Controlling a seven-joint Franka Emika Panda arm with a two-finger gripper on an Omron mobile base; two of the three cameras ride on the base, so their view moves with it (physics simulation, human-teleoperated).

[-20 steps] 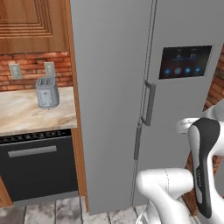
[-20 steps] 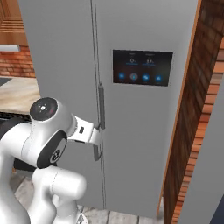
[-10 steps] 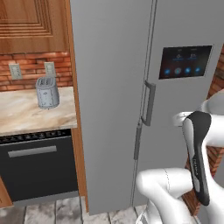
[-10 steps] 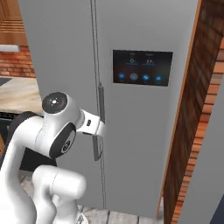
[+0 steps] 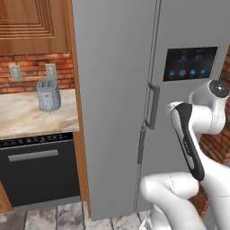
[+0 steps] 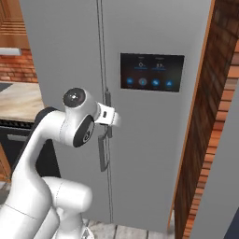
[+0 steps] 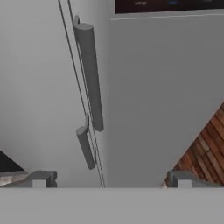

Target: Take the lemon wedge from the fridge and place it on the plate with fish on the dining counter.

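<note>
Fridge (image 7: 153, 87) shut, handles just ahead of wide-spread gripper (image 7: 109, 179).

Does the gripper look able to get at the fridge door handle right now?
Probably yes. The open gripper faces the fridge's upper handle with nothing between them, though it isn't touching yet.

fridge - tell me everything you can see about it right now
The fridge is tall, flat-fronted and matt grey, with two doors, both shut along a thin vertical seam. Each door carries a slim grey bar handle beside that seam, the right door's set higher. A black touch panel with blue icons sits on the right door. It stands between a wooden side panel and a brick wall. Nothing touches it; the open fingers hang short of the handles.
</note>
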